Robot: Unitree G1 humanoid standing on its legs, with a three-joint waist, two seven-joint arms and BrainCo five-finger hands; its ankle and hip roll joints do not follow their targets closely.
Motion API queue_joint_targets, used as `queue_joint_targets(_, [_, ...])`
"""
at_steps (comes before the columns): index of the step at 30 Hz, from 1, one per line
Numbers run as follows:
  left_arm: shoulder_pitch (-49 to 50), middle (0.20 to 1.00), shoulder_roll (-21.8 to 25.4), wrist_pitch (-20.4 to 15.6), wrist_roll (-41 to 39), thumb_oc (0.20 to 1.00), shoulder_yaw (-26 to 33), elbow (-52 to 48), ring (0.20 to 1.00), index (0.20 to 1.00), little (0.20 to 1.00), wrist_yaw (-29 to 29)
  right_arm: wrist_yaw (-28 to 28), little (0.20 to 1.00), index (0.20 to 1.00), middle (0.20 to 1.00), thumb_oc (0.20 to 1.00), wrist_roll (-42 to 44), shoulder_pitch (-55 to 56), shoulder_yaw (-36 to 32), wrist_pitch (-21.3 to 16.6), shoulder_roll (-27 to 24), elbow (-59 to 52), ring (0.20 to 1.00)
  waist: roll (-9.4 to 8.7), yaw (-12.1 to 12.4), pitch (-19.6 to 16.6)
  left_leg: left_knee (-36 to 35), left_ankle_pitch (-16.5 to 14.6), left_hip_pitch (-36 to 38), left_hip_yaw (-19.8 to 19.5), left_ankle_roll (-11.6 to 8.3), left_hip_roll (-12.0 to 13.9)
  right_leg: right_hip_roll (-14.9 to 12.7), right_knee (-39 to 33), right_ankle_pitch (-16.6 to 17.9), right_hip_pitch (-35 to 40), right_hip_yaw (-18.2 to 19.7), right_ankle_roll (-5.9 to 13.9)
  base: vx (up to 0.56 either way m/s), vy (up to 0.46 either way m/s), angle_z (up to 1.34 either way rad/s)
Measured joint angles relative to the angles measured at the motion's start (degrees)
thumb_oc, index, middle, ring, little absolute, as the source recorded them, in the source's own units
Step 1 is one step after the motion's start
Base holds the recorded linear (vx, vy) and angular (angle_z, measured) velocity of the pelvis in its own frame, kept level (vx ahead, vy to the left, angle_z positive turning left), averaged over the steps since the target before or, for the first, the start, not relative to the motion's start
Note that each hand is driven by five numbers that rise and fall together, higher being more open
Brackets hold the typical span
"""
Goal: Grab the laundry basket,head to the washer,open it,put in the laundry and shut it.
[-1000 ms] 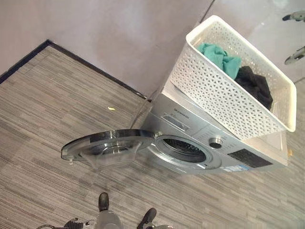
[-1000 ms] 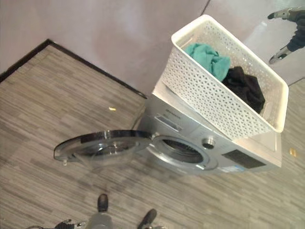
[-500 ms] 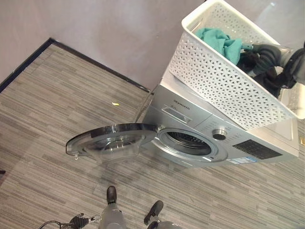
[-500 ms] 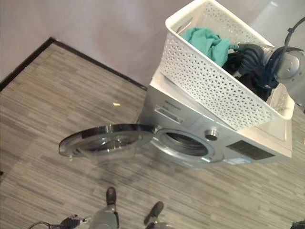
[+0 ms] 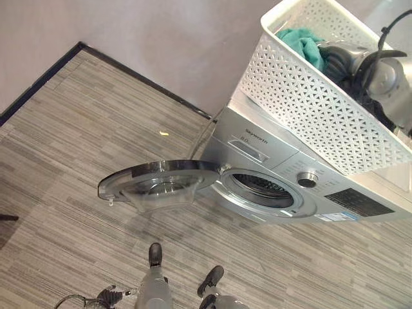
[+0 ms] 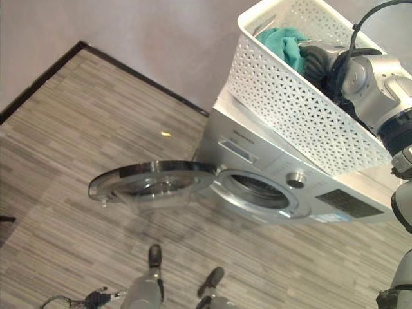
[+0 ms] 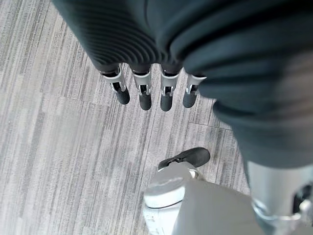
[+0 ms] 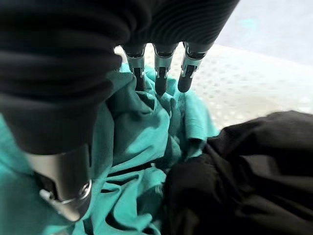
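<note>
Two garments lie in the laundry basket (image 6: 302, 109) on top of the washer (image 5: 302, 174), and your right hand (image 8: 161, 73) is already down among them. Its fingers (image 8: 157, 81) hang nearly straight, tips just touching the teal cloth (image 8: 132, 142), with nothing gathered in them yet. That teal cloth lies directly under and ahead of the fingertips; the black garment (image 8: 244, 181) is bunched beside it, off to the side of the hand away from the thumb. You need only curl the fingers where they are to get a fold of teal.

Your left hand (image 7: 151, 93) hangs relaxed and empty over the floor, well away from the basket, so the right is the one to use.

Below the basket, the round door (image 5: 158, 183) stands swung wide and the drum opening (image 5: 264, 187) is clear. Judging by this, the basket's near wall is what you must lift the cloth over before bringing it down to the opening.
</note>
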Motion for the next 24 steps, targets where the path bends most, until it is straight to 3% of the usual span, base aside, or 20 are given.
queue_joint_targets(8, [-1.6,1.000,-0.3,-1.2,-0.2,1.000,-1.8,-0.7,1.000,1.000,1.000,1.6,-3.9,1.000,1.000,1.000,1.000,-4.3,-0.3,-3.5,0.1,0.2,-1.3,1.000,0.96,0.2,0.8,0.0,0.1,-0.7,-0.5,0.09,0.0,0.1,0.0,0.0,-0.5,-0.1,-0.02,0.00,0.001,0.00])
queue_joint_targets(16, [-2.5,1.000,-0.4,-1.3,-0.1,1.000,-1.8,-0.9,1.000,1.000,1.000,2.5,-10.5,1.000,1.000,1.000,1.000,-15.2,0.0,-4.9,0.0,0.2,-1.9,1.000,1.60,1.6,1.3,0.0,0.2,-1.0,-1.0,0.10,0.0,0.1,0.0,0.0,-0.5,-0.1,-0.02,0.00,0.001,0.01])
queue_joint_targets(23, [-2.3,1.000,-0.4,-1.3,-0.2,1.000,-2.0,-0.9,1.000,1.000,1.000,3.5,-9.5,1.000,1.000,1.000,1.000,-14.5,-2.0,-4.4,0.3,4.5,7.1,1.000,2.02,1.9,1.7,0.0,0.2,-1.3,-1.2,0.07,0.0,0.1,0.0,-0.1,-0.5,-0.1,0.04,0.00,0.000,0.00])
queue_joint_targets(24, [-2.3,1.000,-0.4,-1.4,-0.2,1.000,-2.0,-0.9,1.000,1.000,1.000,3.4,-8.2,1.000,1.000,1.000,1.000,-13.9,-4.1,-0.9,0.3,4.9,9.7,1.000,2.02,1.9,1.7,0.1,0.2,-1.7,-1.3,0.05,0.1,0.1,-0.1,-0.2,-0.8,-0.1,0.11,0.03,-0.013,0.04])
